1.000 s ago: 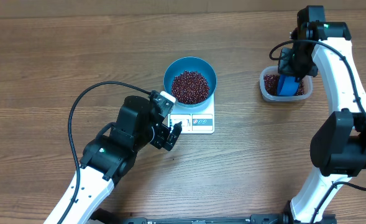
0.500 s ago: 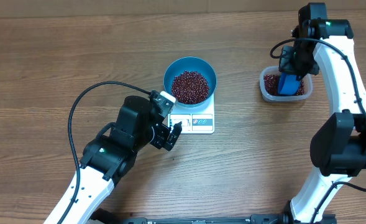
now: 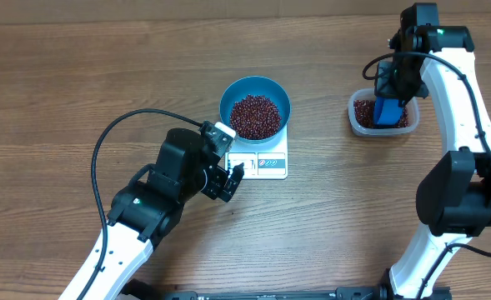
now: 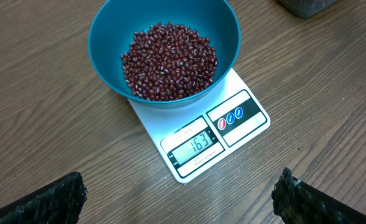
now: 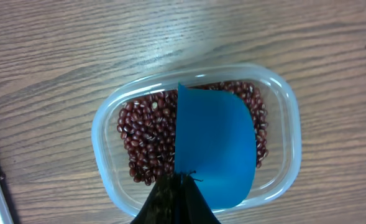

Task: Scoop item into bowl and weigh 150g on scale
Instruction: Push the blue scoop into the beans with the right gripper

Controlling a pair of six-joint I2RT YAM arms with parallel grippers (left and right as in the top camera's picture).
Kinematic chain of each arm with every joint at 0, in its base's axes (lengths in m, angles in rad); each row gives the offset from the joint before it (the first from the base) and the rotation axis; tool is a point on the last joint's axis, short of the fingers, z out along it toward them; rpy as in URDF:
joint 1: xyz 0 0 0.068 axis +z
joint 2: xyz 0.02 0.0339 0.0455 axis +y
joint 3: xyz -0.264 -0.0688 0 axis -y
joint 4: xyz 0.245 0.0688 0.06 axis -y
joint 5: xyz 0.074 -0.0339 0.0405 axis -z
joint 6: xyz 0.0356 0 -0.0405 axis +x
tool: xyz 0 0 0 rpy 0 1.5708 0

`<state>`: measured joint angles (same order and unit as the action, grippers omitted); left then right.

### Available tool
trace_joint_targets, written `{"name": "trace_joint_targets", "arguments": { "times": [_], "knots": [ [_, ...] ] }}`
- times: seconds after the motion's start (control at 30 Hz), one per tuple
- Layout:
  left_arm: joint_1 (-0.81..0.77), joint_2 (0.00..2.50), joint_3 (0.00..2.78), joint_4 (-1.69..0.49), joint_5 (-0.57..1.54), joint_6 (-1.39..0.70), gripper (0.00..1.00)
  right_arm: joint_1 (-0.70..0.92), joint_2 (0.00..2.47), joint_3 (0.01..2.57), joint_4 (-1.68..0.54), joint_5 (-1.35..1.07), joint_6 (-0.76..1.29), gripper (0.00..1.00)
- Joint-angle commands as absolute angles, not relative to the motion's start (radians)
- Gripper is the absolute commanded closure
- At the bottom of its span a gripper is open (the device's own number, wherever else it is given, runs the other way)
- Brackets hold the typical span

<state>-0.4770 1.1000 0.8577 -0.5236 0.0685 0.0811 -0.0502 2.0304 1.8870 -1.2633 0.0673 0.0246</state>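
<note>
**Wooden bench** (image 3: 53,75): carries every item listed below.

**Left tool** (image 3: 231,178): jaws spread as wide as they go, holding nothing. It hovers near the display edge of the scale and touches neither scale nor bowl.

**Bright blue round deep bowl** (image 4: 105,43): stands upright on the scale platform and covers most of it. It looks like smooth plastic, so it is probably light and apt to slide. Best taken by the rim.

**Dark red-brown beans** (image 4: 169,61): a loose heap in the bowl, with a second lot of beans (image 5: 146,140) in the tub. They are tiny, hard and free-rolling. Judged too small to pinch and quick to scatter, so best moved by scoop only, kept level.

**White flat square kitchen scale** (image 4: 240,116): the display reads 163, above target. A small amount probably has to come out.

**Clear rounded-rectangular plastic tub** (image 5: 289,118): well apart from the scale, to its right, and partly filled.

**Small blue plastic scoop** (image 5: 215,146): stiff, held over the tub. No beans show on the face in view.

**Right tool** (image 5: 178,198): closed tight on the scoop's handle end.
</note>
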Motion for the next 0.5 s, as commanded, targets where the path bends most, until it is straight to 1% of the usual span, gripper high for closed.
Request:
{"name": "trace_joint_targets", "arguments": {
  "times": [0.0,0.47],
  "knots": [
    [-0.471,1.103,0.855,-0.519,0.074,0.086,0.01,-0.05,2.025,1.92,-1.253,0.076,-0.01,0.96],
    [-0.471,1.103,0.855,-0.501,0.067,0.091,0.01,-0.05,2.025,1.92,-1.259,0.076,-0.009,0.96]
  ]
}}
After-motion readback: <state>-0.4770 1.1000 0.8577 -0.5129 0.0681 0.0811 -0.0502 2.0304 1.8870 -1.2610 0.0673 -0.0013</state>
